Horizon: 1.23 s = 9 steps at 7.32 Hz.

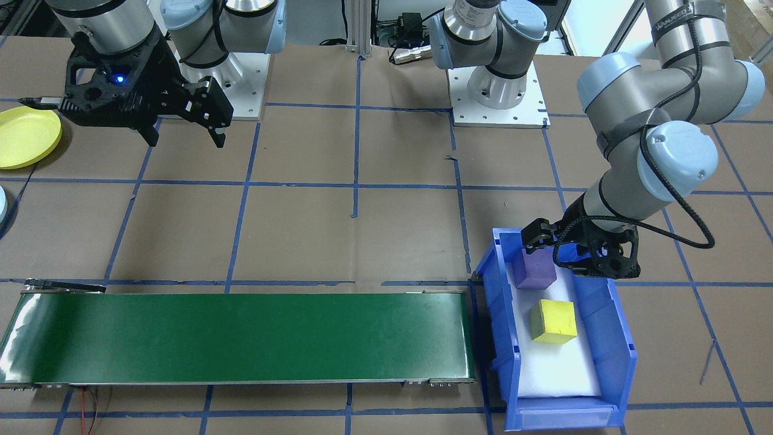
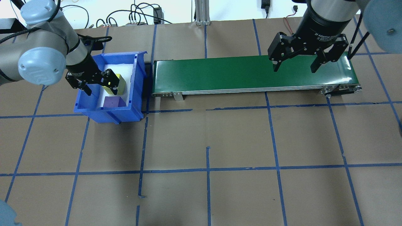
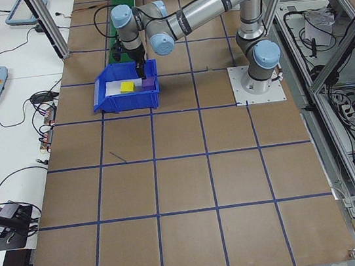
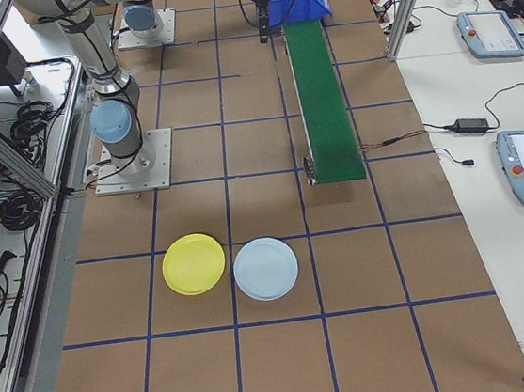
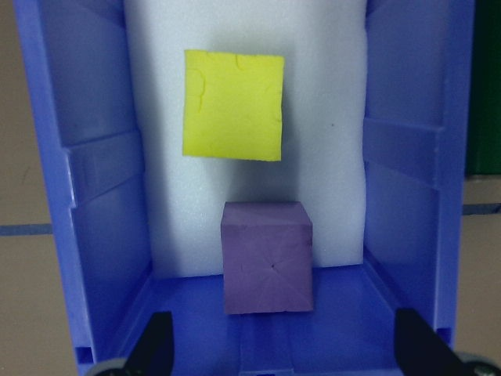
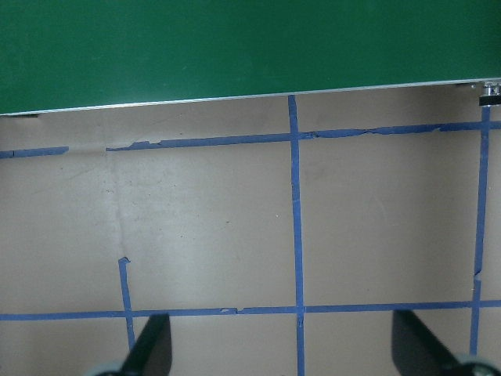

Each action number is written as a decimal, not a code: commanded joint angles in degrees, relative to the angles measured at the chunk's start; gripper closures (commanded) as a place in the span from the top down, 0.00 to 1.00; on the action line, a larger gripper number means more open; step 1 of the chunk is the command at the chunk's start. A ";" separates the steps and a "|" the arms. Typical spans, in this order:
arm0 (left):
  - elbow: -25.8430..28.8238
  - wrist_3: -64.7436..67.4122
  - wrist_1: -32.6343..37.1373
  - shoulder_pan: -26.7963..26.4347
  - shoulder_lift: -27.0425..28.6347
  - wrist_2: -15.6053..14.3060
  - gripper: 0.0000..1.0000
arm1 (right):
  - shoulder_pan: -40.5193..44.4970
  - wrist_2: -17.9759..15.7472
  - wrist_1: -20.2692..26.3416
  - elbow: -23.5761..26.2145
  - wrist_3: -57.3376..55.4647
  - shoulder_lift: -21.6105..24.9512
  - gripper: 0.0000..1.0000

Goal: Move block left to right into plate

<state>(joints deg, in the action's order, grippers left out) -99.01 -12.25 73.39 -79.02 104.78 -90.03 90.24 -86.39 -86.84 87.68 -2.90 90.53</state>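
Little of the job was done at this point, as I judged it: both blocks sat in the blue bin (image 1: pixel 616 338), the green conveyor belt (image 1: pixel 241 338) was bare, and the yellow plate (image 4: pixel 193 263) and the light blue plate (image 4: pixel 266 268) held nothing.

My left gripper (image 2: pixel 98 84) hung over the bin's near end with its fingers spread and nothing between them. The purple block (image 5: pixel 268 268) sat just ahead of it against the bin's end wall. The yellow block (image 5: pixel 233 104) lay further along the white foam liner (image 5: pixel 337 157), apart from the purple one.

My right gripper (image 2: pixel 293 64) waited open and empty above the tiles beside the belt's middle. Grasping, conveying and plating all seemed left to do.
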 commanded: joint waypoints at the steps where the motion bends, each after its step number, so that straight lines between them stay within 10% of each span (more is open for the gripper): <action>1: -3.02 0.47 -5.34 0.09 2.87 0.20 1.00 | 0.03 0.00 0.00 0.03 0.00 0.00 1.00; 6: -4.61 0.73 -9.30 0.09 7.19 0.20 0.94 | -0.15 0.00 0.00 -0.32 0.00 0.00 1.00; 8: -3.31 0.65 -10.29 0.09 5.71 -0.32 0.13 | -0.15 0.00 0.00 -0.41 0.00 0.00 1.00; 9: -1.29 0.56 -9.94 0.09 2.22 -0.85 0.13 | -0.06 0.00 0.00 -0.32 0.00 0.00 1.00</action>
<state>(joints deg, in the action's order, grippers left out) -102.18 -11.62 63.46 -78.93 109.91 -90.33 90.03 -86.39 -86.84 87.34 -2.90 90.50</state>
